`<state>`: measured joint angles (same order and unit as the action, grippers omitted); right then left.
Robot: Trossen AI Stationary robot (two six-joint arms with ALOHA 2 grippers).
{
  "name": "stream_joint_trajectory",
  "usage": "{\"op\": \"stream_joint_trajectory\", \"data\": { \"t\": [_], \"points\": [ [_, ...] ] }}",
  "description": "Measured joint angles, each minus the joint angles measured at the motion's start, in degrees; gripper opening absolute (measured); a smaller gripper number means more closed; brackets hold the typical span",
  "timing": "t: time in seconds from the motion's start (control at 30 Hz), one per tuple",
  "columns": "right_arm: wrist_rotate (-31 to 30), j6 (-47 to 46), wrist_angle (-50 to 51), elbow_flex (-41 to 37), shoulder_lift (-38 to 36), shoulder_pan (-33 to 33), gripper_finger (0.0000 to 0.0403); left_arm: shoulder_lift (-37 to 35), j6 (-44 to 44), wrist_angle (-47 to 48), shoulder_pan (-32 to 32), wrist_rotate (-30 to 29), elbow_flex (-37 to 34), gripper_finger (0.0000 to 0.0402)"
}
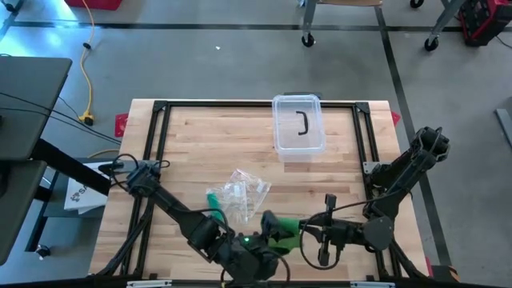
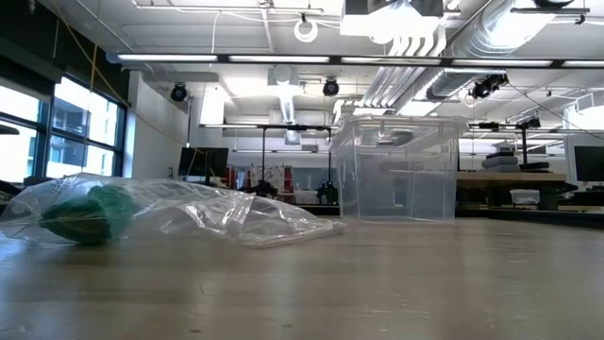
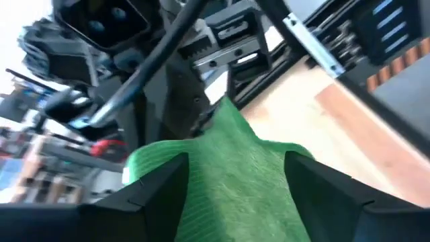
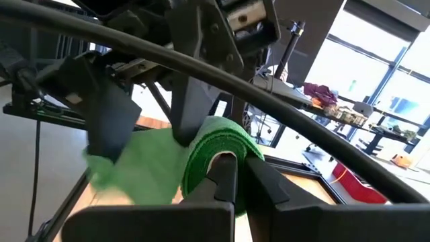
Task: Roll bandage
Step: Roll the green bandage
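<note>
You saw the left gripper [image 3: 235,195] standing open, green bandage [image 3: 235,175] lying between its two dark fingers [image 3: 158,191].

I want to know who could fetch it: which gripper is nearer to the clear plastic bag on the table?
Left. The left gripper sits just in front of the plastic bag, its fingers around the green bandage. The right gripper is farther off to the side, shut on the bandage's roll.
</note>
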<state>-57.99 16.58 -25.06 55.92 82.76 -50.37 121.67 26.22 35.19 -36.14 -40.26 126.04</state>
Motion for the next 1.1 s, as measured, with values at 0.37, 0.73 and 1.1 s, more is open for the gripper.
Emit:
{"op": "stream_joint_trajectory", "data": {
  "t": [0.37,0.73,1.1],
  "points": [
    [0.12,-0.20,0.20,0.00,0.00,0.00,0.0000,0.02,2.84,-1.20,-0.95,-7.77,1.14,0.0182],
    [-6.73,-0.06,-1.32,-0.01,0.02,-2.84,0.0000,-0.13,-28.15,13.81,-5.52,-17.19,4.85,0.0206],
    [-6.43,9.03,-10.73,-0.04,0.00,-5.81,0.0000,0.02,-82.50,23.88,-14.13,-46.24,-17.33,0.0200]
  ]
}}
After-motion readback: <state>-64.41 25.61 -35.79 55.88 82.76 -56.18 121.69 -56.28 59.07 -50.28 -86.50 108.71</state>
